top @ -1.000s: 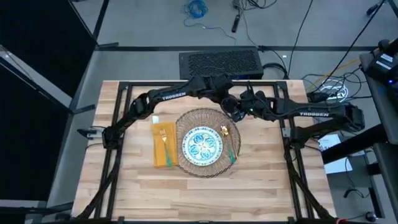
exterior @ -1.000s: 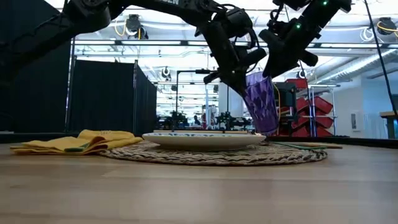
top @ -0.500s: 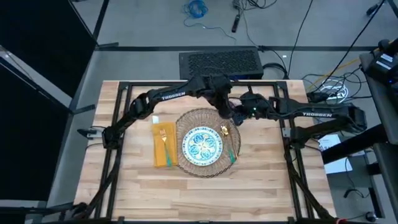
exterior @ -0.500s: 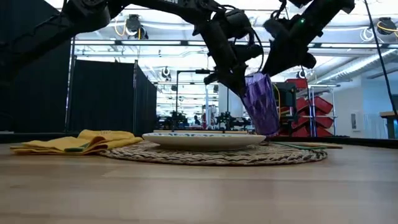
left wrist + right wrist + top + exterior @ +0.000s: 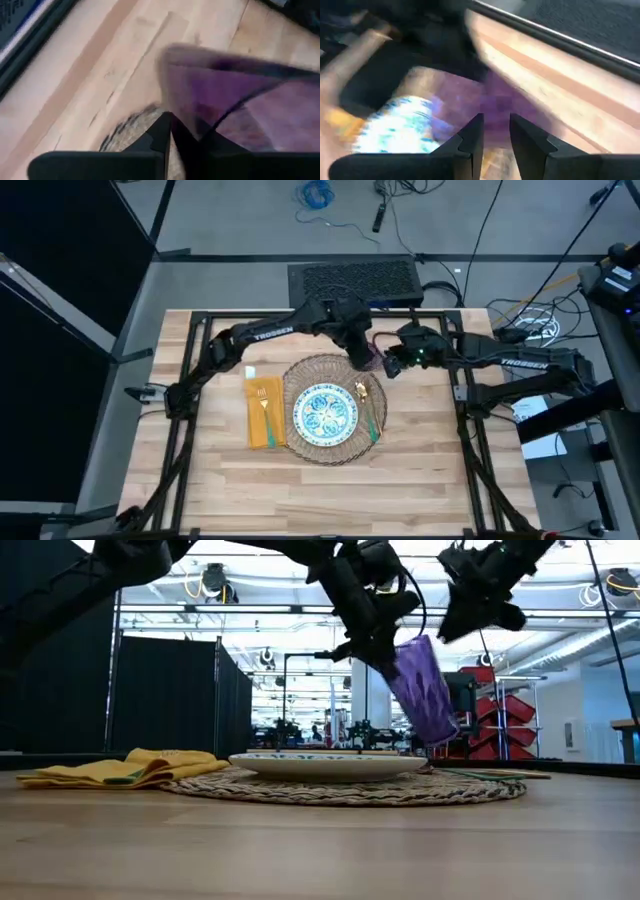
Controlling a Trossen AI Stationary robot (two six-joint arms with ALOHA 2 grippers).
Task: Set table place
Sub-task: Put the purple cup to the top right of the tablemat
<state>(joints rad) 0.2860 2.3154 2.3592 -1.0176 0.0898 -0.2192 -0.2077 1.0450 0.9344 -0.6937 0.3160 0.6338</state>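
1. Light wooden plank table (image 5: 420, 470) carries a round woven straw mat (image 5: 303, 375) mid-table, nearer its far edge.
2. Teal-patterned white plate (image 5: 324, 416) centred on the mat.
3. Mustard-yellow cloth napkin (image 5: 263, 412) just beside the mat, gold fork (image 5: 263, 402) on top.
4. Teal-handled gold spoon (image 5: 367, 412) on the mat.
5. Purple cup (image 5: 424, 690) tilted, off the table.

On the table (image 5: 420, 465): one woven mat (image 5: 300, 375), one plate (image 5: 324, 417), one napkin (image 5: 264, 414), one fork (image 5: 264, 398), one spoon (image 5: 364, 397); held above it, one purple cup (image 5: 424, 690). Two arms.

The right end effector (image 5: 478, 602) has let go of the tilted, faceted purple cup (image 5: 424, 692) and pulled away — the cup, now leaning further, hangs from the left end effector (image 5: 377, 636) alone.
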